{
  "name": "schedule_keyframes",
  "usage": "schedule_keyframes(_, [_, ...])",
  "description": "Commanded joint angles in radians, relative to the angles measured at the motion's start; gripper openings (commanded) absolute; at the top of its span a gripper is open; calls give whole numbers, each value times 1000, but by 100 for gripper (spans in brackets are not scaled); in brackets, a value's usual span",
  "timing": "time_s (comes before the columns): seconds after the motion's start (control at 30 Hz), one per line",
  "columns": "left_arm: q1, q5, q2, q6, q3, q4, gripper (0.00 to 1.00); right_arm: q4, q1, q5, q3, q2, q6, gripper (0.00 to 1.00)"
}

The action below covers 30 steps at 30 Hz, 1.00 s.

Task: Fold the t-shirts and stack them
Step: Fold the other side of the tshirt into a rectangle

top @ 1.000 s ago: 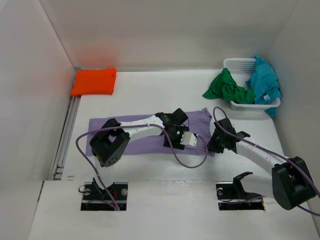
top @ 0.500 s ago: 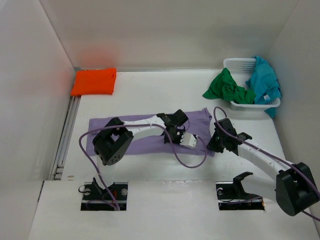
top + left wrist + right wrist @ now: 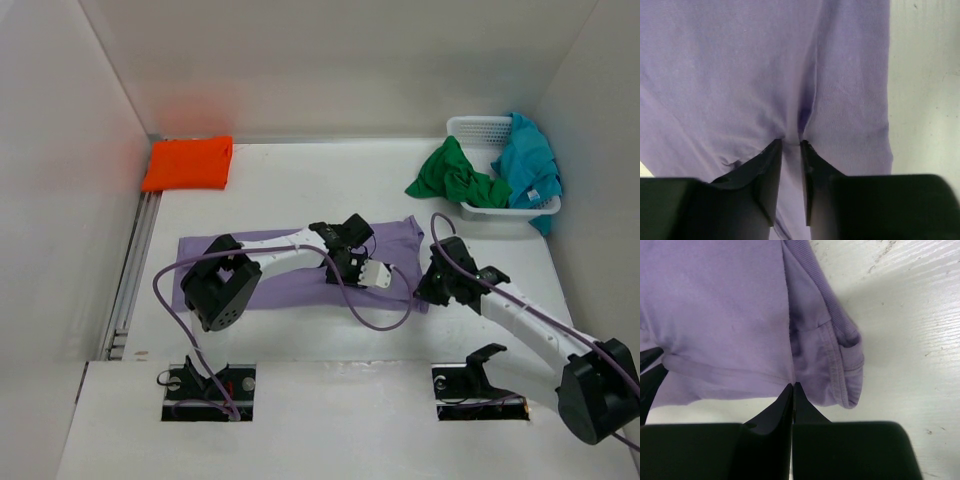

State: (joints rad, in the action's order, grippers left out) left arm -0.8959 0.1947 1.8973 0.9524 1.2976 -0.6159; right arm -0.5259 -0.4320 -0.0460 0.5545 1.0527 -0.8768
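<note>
Bright orange cloth t-shirt (image 3: 187,163) lies folded, upper left. Right gripper pinches the spread lavender cloth t-shirt (image 3: 290,288); left gripper is slightly open at it. Crumpled green t-shirt (image 3: 452,176) and teal t-shirt (image 3: 528,165) wait, upper right.

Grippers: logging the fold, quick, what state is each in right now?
Left gripper: slightly open, at the purple t-shirt.
Right gripper: closed on the purple t-shirt's edge.

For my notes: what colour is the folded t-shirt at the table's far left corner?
The folded t-shirt is bright orange, seen best in the top external view.
</note>
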Motion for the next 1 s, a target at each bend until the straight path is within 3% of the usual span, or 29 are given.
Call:
schedule_keyframes(0.0, [1, 34, -73, -18, 42, -21, 26, -34, -14, -17, 45, -39, -2, 0])
schedule_keyframes(0.07, [1, 46, -70, -26, 42, -10, 33, -34, -14, -17, 41, -42, -2, 0])
schedule_keyframes(0.23, [4, 61, -40, -55, 51, 25, 34, -29, -14, -17, 39, -39, -2, 0])
schedule_keyframes(0.33, [1, 68, -32, -64, 48, 39, 40, -26, -14, -17, 32, -43, -8, 0])
schedule_keyframes(0.57, [-2, 78, -33, -98, 46, 71, 41, -25, -14, -17, 19, -51, -10, 0])
schedule_keyframes(0.7, [-2, 92, -24, -101, 40, 70, 31, -25, -14, -17, 16, -57, -10, 0])
schedule_keyframes(0.9, [5, 118, -17, -151, 43, 71, 0, -34, -14, -17, 15, -72, -10, 0])
schedule_keyframes(0.97, [25, 123, -29, -176, 46, 73, 0, -45, -14, -17, 22, -82, -10, 0])
